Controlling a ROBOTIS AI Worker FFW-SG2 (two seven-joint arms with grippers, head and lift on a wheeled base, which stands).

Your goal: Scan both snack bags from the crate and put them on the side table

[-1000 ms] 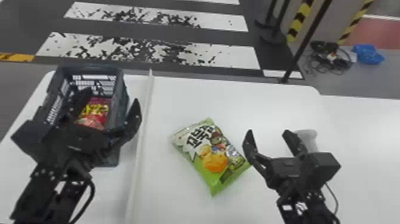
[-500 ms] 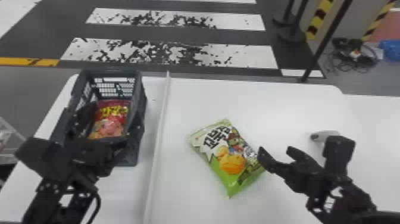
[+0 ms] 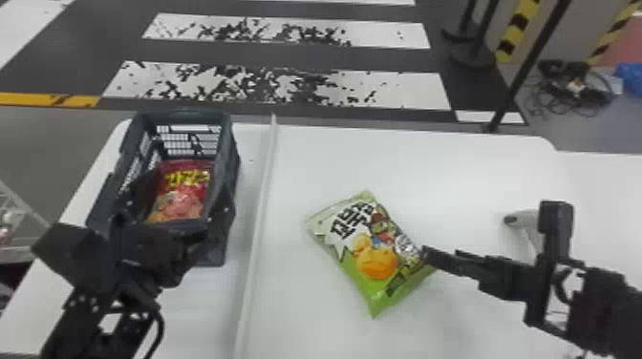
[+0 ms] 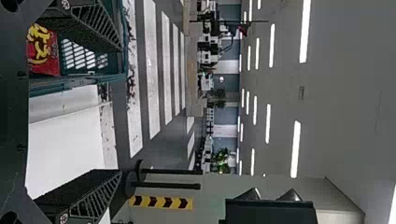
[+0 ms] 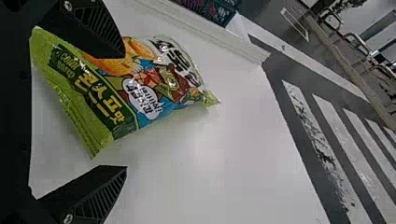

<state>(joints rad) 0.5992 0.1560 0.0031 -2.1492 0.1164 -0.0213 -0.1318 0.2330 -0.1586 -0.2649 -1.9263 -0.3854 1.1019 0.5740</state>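
Head view gives me both snack bags at once: the red bag (image 3: 184,205) lying inside the dark crate (image 3: 229,164) near the bench's (image 3: 406,162) far left corner, and the green bag (image 3: 356,234) flat on the bench, right of the long raised strip (image 3: 258,229). From that view I also have a pale scanner-like device (image 3: 525,219) toward the bench's right side, by my right arm.

My left gripper (image 3: 188,184) is over the crate, and its wrist view adds the ceiling lights (image 4: 295,149) and the striped posts' yellow-and-black band (image 4: 161,202). I read its fingers as wide apart, with part of the red bag beyond one of them.

The right wrist view brings me the green bag's printed front close up, with a corner of the crate past the strip. My right gripper (image 3: 442,255) is at the bag's right edge, its fingers (image 5: 100,198) spread wide. One finger overlaps the bag in that wrist view, and the bag's green end reaches into the space between them. Whether that finger touches the bag, I can't tell.
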